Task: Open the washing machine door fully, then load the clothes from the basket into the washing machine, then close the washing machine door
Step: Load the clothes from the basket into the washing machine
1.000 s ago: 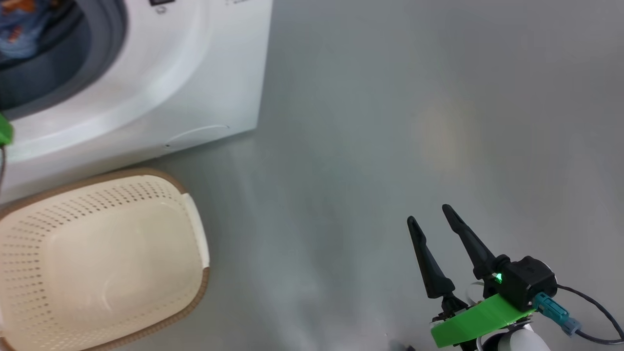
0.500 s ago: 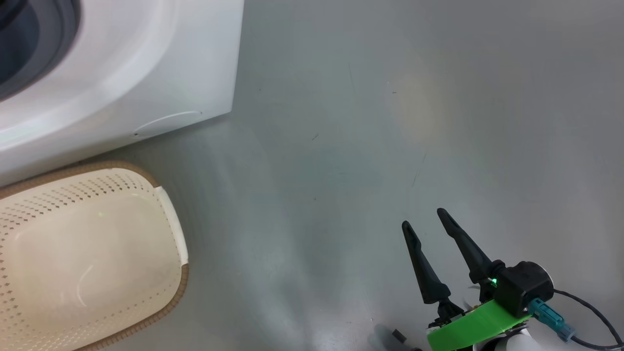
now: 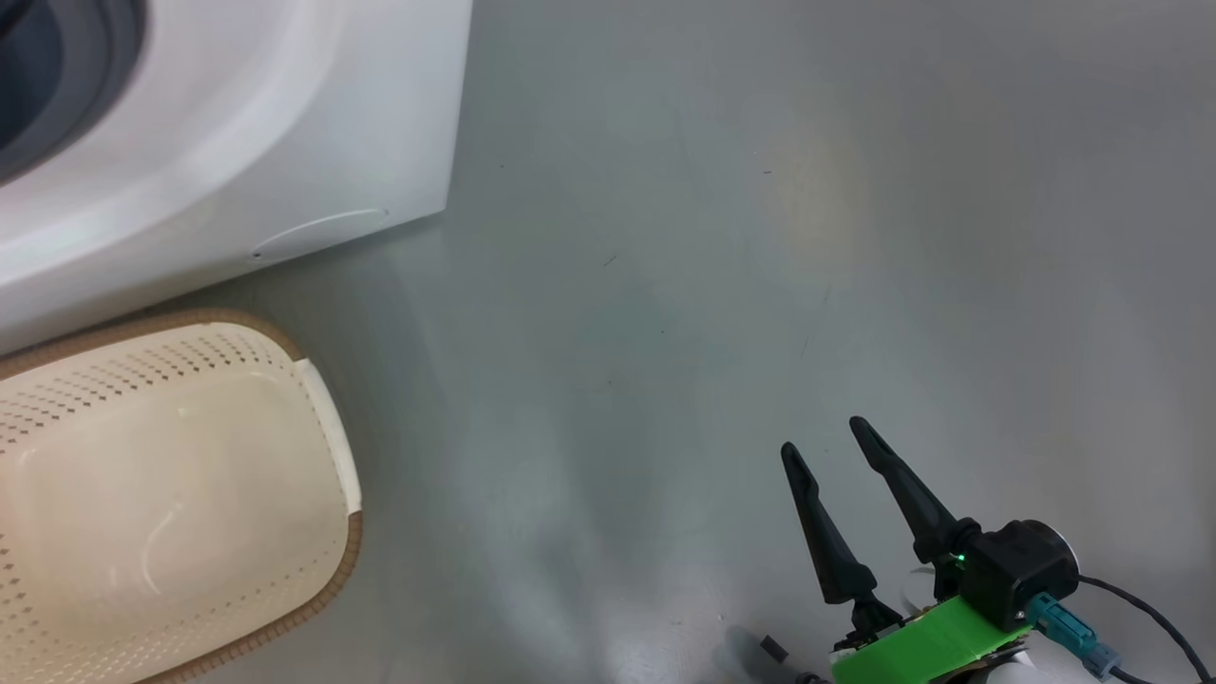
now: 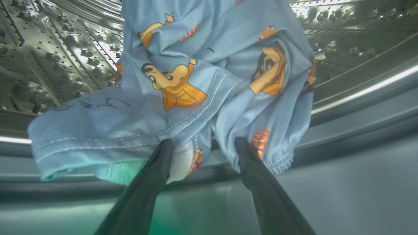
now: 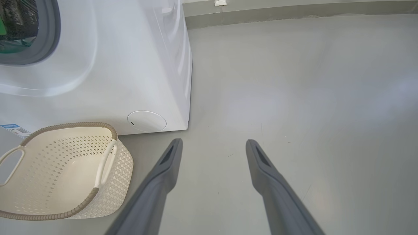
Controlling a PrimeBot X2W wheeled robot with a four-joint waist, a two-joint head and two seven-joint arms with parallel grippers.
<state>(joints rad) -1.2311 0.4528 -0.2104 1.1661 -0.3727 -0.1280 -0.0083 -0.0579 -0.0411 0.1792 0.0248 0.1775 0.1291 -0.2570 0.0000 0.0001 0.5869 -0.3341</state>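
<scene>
– Progress on the laundry?

– Well along, by the look of it; blue clothes [image 4: 183,81] with orange cartoon figures lie inside the steel drum [image 4: 65,49], draped against the left claw [image 4: 202,143], whose fingers stand apart with fabric bunched between the tips; no firm pinch shows. The basket [image 5: 65,125] shows only bare perforated plastic, so loading seems all but done.

– And what is left?

– Pulling that claw clear of the cloth, then shutting the door; it is presumably swung wide, since the arm reaches into the drum.

– The other arm?

– The right claw [image 3: 822,437] hangs low over the floor [image 3: 760,237], fingers spread, holding nothing; well apart from the basket and the washer [image 3: 285,142].

– The room?

– Smooth grey floor, faintly scuffed, with soft reflections; the basket sits on it just in front of the white washer, near its round lower hatch [image 5: 146,121]; a grey skirting strip [image 5: 294,13] runs along the far wall.
</scene>
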